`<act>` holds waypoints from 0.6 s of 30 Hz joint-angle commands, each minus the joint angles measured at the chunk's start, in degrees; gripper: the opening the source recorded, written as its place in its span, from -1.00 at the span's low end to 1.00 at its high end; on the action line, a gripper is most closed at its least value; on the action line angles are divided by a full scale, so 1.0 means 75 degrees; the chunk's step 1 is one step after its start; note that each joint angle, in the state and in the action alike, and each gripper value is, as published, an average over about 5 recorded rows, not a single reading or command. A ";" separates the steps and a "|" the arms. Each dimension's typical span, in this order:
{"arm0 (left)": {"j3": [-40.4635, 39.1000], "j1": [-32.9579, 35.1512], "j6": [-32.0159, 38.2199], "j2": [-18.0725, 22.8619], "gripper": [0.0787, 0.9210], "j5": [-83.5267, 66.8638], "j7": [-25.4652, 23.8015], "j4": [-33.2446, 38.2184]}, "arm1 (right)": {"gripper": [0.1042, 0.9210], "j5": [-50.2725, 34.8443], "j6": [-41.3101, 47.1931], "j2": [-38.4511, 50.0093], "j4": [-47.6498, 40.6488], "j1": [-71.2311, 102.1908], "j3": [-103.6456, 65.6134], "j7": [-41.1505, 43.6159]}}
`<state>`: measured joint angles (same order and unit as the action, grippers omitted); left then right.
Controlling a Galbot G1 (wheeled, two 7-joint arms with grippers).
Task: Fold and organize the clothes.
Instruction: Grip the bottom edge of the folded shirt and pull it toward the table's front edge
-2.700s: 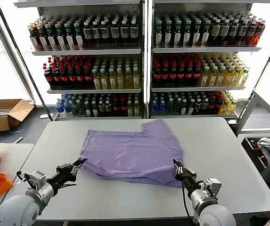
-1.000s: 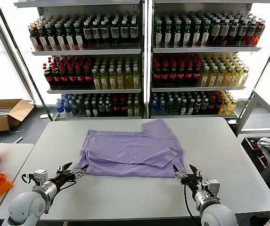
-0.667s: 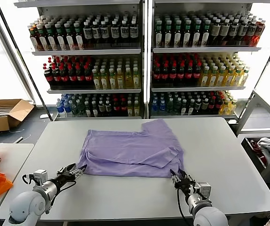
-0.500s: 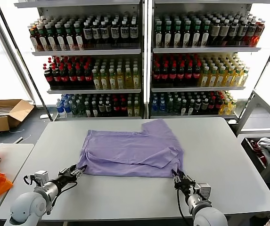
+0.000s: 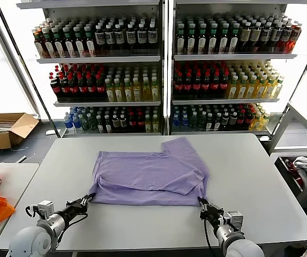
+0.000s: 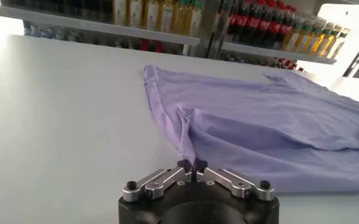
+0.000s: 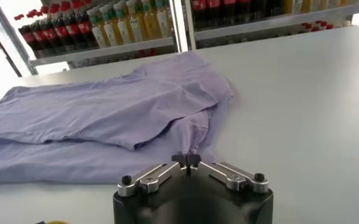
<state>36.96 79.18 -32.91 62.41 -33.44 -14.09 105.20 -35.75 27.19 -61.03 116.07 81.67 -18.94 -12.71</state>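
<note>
Head overview; low wrist close-ups

Both my arms low, reaching forward — left gripper (image 5: 84, 200) at 7 o'clock, right gripper (image 5: 202, 204) at 5 o'clock, jaws pinched closed on each, wrists level.

The T-shirt (image 5: 148, 178) lies on the table (image 5: 249, 176), shelves (image 5: 164, 59) behind it.

You've got two pale grey rounded arms. Left gripper (image 5: 84, 201): black wrist block, thin black cable loop. Right gripper (image 5: 201, 204): same. Each has a black domed housing, silver finger links, dark screws and black pads (image 6: 184, 165).
</note>
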 commanded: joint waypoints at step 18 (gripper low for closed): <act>0.1484 0.3395 -0.0030 0.1324 -0.97 0.0859 -0.0148 0.2830 | -0.96 0.1135 0.0055 0.0002 0.2171 0.2530 -0.0885 0.0372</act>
<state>45.80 96.39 -33.20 69.47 -28.47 -15.13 119.67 -31.28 28.04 -60.15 127.23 94.93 -24.11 -10.62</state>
